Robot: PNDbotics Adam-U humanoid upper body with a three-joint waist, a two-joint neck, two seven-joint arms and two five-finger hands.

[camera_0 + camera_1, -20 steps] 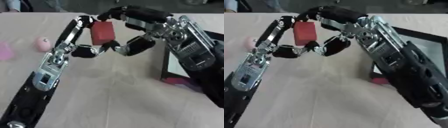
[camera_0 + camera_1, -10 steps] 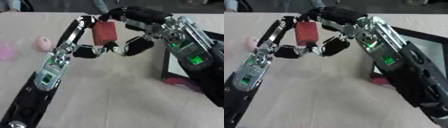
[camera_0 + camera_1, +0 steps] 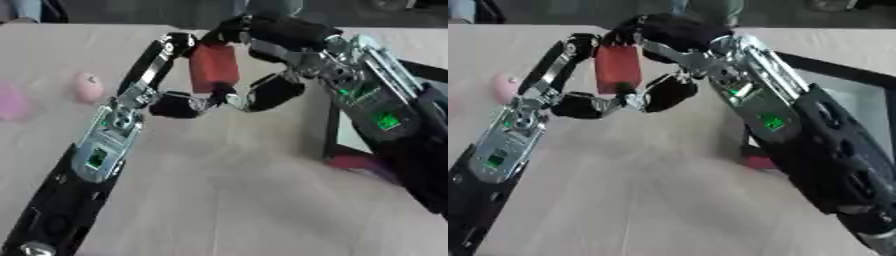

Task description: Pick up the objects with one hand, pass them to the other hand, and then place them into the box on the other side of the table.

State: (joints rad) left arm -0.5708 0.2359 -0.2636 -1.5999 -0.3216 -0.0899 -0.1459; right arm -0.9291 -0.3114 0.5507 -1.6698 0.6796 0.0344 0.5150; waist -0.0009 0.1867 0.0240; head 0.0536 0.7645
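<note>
We had the red block up off the table, caught between both hands at mid-handover — left robot hand from the left, right robot hand from the right. The block's long axis ran roughly upright, tilted a little.

The left robot hand had one finger up along the block's left side and its thumb curled in at the bottom end, so it was pinching the block top to bottom. The right robot hand was curled over the top and right side, a dark fingertip just beside the block's lower right; we judged it in contact, but could not tell whether it had a real hold of its own yet.

The relation that mattered: the box sat on the right side of the table, right behind the right arm and well apart from the left one. So the block needed to leave rightward — the right robot hand was the nearer carrier.

A pink object lay on the table at far left, untouched.
</note>
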